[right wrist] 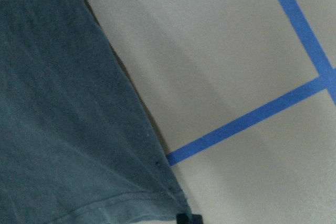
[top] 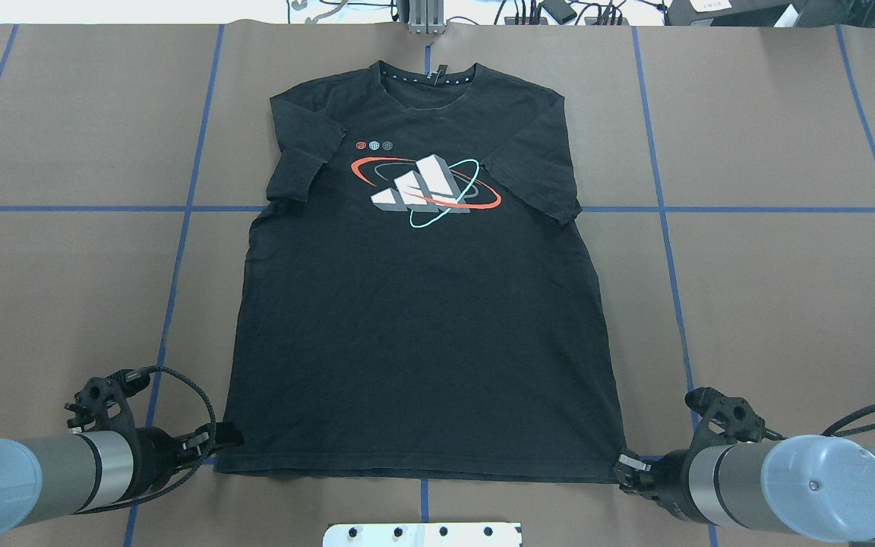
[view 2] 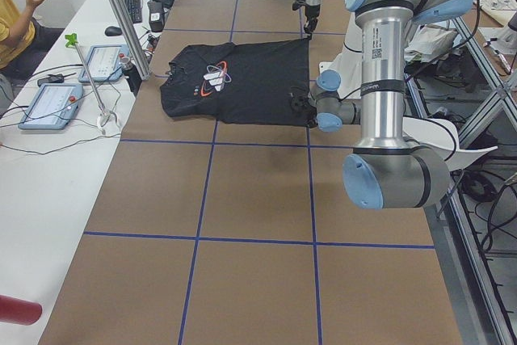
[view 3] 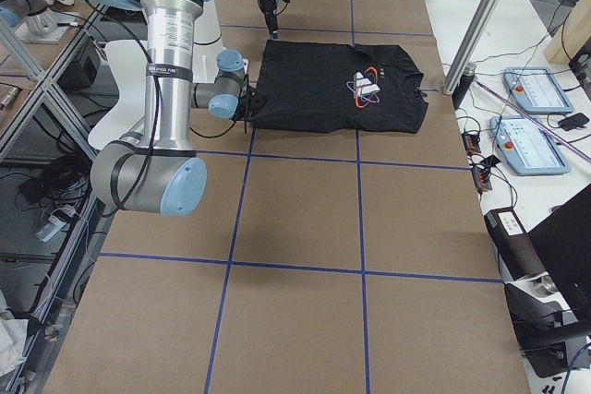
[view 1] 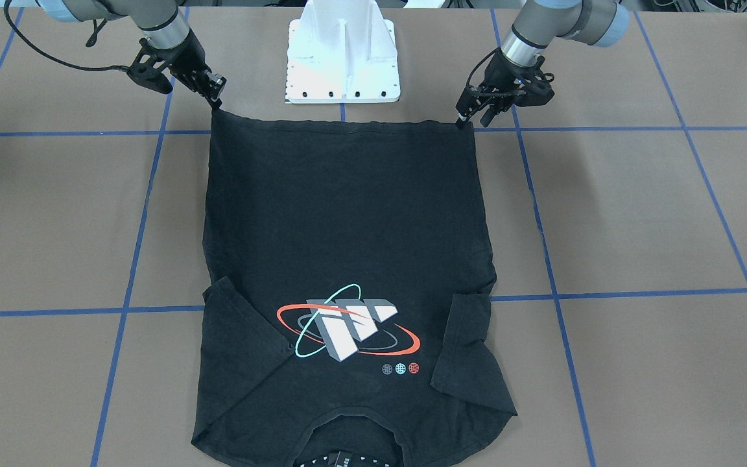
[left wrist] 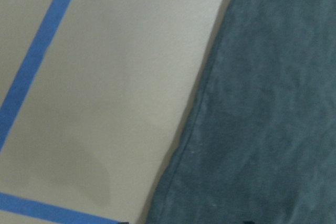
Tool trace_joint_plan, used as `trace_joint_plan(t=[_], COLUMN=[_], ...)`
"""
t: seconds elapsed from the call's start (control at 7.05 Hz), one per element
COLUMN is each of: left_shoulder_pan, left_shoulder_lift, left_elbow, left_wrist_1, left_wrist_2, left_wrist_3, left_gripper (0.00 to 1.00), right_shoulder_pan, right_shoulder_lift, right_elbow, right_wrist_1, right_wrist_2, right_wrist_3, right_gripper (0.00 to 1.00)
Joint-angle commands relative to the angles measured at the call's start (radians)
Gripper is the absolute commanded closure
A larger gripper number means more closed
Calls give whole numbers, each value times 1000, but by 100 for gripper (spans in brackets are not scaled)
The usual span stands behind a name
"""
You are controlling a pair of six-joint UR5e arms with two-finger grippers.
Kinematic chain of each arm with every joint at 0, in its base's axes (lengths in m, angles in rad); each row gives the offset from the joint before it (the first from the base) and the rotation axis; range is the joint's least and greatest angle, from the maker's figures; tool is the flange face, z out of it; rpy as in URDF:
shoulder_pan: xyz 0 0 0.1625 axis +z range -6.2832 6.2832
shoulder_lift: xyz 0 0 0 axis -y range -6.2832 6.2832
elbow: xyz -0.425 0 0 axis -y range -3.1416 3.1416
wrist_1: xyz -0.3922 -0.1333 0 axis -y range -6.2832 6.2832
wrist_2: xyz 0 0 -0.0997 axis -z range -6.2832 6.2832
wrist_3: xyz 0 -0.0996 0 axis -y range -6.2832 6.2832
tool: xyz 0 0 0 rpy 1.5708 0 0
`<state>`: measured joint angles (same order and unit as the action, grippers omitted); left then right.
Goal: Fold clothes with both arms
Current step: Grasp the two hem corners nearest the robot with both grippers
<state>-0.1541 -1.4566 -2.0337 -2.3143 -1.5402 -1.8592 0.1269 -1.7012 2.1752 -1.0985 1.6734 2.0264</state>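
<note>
I'd confirm both pinches first, then lift the two sides evenly with the hem taut. The T-shirt (top: 422, 319) lies flat mid-tabletop, print up, hem along the robot's edge. The left gripper (top: 229, 438) and right gripper (top: 625, 465) each touch a hem corner; the right is shut, the left still open.

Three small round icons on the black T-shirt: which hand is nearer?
Left. Left hand at the hem corner on the icons' side; right hand at the opposite corner.

Left gripper (view 1: 462, 119) still open, right gripper's fingers (view 1: 213, 93) pinched
</note>
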Motion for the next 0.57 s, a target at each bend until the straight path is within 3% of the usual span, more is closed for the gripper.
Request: trace_joint_plan(t=[0.0,0.43], left_shoulder_pan=[19,30], left_shoulder_lift=[-2,-5], left_elbow=[9,6], left_wrist_1=[10,25], left_wrist_2=[2,2], left_wrist_3=[-5,-5], left_gripper=[29,36], right_shoulder_pan=[0,0], right_shoulder_lift=[2,-1], right_elbow=[0,0], right_wrist_1=[0,2], right_wrist_2=[0,2], right_wrist_3=[0,0], right_gripper=[100,100])
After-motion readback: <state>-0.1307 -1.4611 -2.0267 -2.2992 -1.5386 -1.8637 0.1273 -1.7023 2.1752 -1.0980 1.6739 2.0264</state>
